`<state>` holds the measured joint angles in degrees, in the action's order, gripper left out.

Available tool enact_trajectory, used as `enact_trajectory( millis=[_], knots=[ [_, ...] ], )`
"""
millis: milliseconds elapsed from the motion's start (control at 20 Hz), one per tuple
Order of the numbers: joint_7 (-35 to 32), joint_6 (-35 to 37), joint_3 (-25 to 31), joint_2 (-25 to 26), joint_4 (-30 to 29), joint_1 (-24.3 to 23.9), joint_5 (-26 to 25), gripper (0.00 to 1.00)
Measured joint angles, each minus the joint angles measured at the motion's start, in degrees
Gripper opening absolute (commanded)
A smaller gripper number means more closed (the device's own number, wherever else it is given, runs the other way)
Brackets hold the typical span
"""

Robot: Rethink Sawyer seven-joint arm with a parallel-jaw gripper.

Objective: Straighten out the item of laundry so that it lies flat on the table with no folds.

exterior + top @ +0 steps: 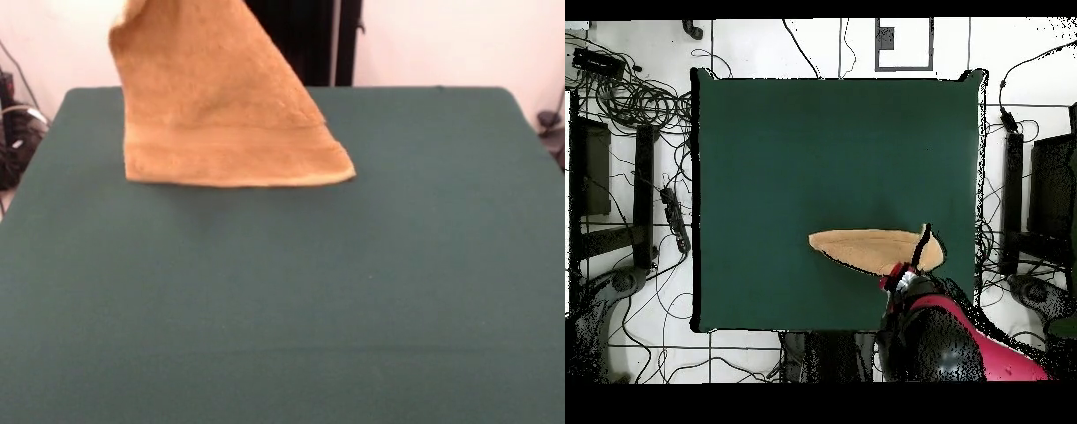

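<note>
The item of laundry (212, 106), a tan-orange terry towel, hangs in the air at the top of the front view, left of centre. Its top runs out of the picture's upper edge. Its banded lower hem sits low over the table (353, 291), and I cannot tell whether it touches. From overhead the towel (865, 250) shows as a narrow lens shape near the green table's (815, 150) lower right. My gripper (903, 276) is at the towel's right end, mostly hidden under the red and black arm (950, 340), and it holds the towel up.
Cables (635, 100) and dark equipment lie on the floor left of the table in the overhead view. Dark stands (1010, 200) stand on the right. The table's wide green top stretches away from the towel toward the front view's near side.
</note>
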<state>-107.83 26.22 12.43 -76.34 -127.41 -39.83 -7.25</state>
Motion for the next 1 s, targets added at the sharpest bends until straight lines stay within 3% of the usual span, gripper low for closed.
enact_trajectory(
  millis=[400,800,1000],
  knots=[
    [0.0,7.0,-1.85,-11.11,-0.29,4.13,4.41,0.0],
    [0.0,7.32,-3.88,-15.1,-0.27,7.66,4.56,0.0],
    [0.0,7.18,-4.02,-13.29,0.88,10.15,2.71,0.0]
  ],
)
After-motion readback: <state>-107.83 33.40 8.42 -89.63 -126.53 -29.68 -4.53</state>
